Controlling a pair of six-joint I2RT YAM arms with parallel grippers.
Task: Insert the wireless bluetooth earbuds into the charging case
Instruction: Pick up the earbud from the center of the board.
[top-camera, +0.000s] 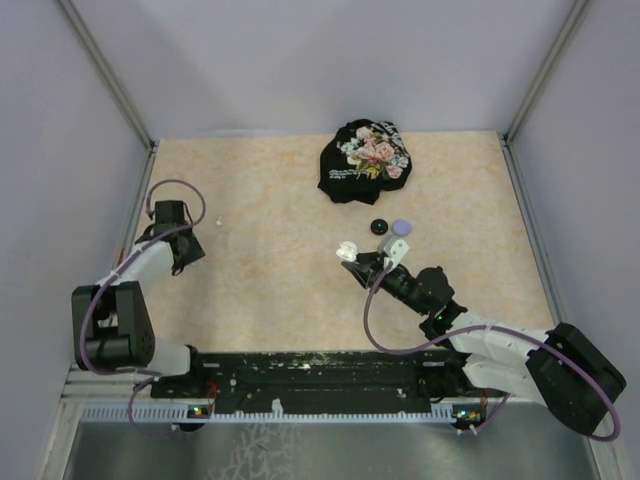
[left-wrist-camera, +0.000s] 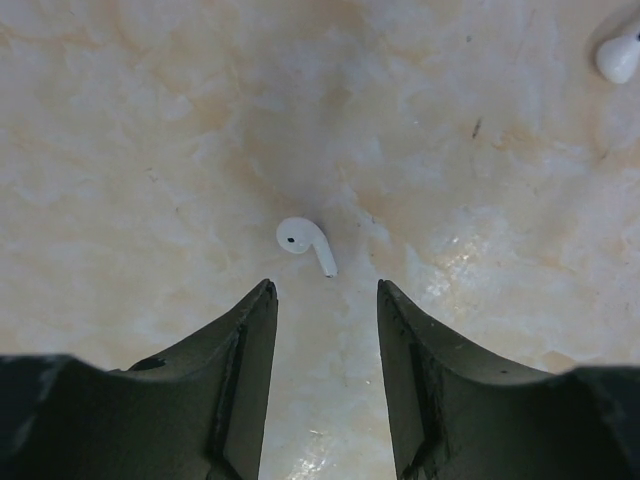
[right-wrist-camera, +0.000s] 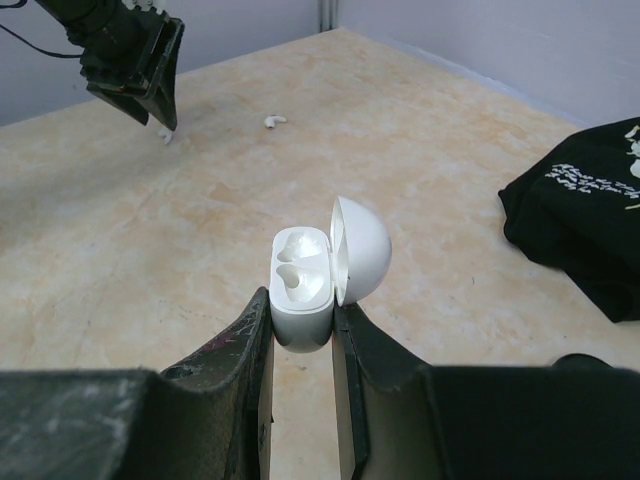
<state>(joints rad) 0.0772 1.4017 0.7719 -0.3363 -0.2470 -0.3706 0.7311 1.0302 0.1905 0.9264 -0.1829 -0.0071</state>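
My left gripper (left-wrist-camera: 322, 290) spread open above the table (left-wrist-camera: 150, 150), a white earbud (left-wrist-camera: 303, 243) lying just beyond its fingertips, a second earbud (left-wrist-camera: 618, 58) farther off to the right, my right gripper (right-wrist-camera: 300, 305) clamped on the white case (right-wrist-camera: 300, 270), lid (right-wrist-camera: 362, 248) swung open, well apart from both earbuds
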